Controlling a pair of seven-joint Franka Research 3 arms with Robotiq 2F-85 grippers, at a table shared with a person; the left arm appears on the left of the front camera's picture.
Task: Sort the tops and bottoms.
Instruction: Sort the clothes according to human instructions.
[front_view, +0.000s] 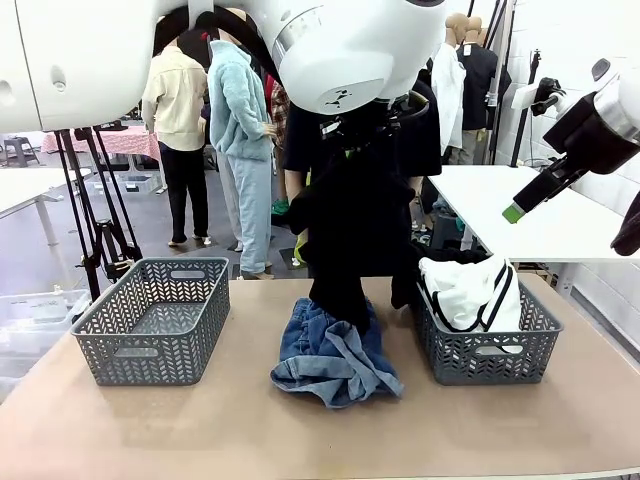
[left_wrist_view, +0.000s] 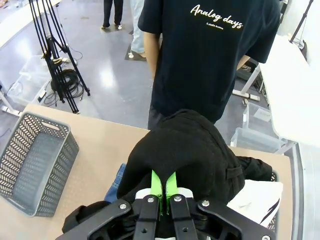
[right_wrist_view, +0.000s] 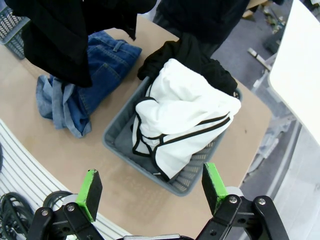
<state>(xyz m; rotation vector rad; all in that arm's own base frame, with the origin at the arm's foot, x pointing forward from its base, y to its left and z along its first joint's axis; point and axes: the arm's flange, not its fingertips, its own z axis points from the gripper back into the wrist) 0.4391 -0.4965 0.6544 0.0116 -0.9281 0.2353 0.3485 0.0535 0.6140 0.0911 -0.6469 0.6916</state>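
- L gripper (left_wrist_view: 164, 184) was clamped on black garment (left_wrist_view: 190, 150), held up over table (front_view: 120, 430) mid, hem hanging onto denim piece (front_view: 330, 355).
- R gripper (right_wrist_view: 151, 175) hung open above R basket (right_wrist_view: 120, 145) w/ white piped garment (right_wrist_view: 185, 110) + 1 black piece (right_wrist_view: 192, 55).
- L basket (front_view: 150, 320) sat apart.
- Risk: trailing hem could drag the denim along; thin pinch might slip.

Grey basket (front_view: 150, 350) L, basket (front_view: 485, 357) R, prob. tripod (left_wrist_view: 57, 74).

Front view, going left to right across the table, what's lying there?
First the left grey basket → blue denim garment → right grey basket, holding the white garment with black piping.
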